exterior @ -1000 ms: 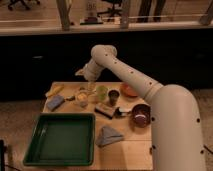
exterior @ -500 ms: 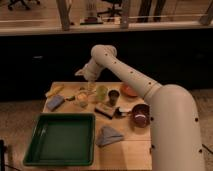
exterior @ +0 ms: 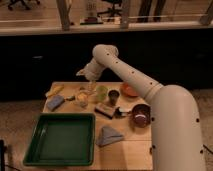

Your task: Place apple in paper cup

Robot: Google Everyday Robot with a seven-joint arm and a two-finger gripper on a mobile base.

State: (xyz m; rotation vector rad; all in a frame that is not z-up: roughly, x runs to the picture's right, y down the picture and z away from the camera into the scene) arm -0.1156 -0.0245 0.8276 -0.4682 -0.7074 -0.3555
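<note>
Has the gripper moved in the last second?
No. The gripper still hangs high above the light green cup and the small pale paper cup, as before.

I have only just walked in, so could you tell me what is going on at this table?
The robot's single arm reaches over the wooden table, and its gripper hangs high above the cups at the back. Right under it stands the paper cup, next to the light green cup. A pale round shape at the paper cup's mouth may be the apple. The gripper does not hold it.
</note>
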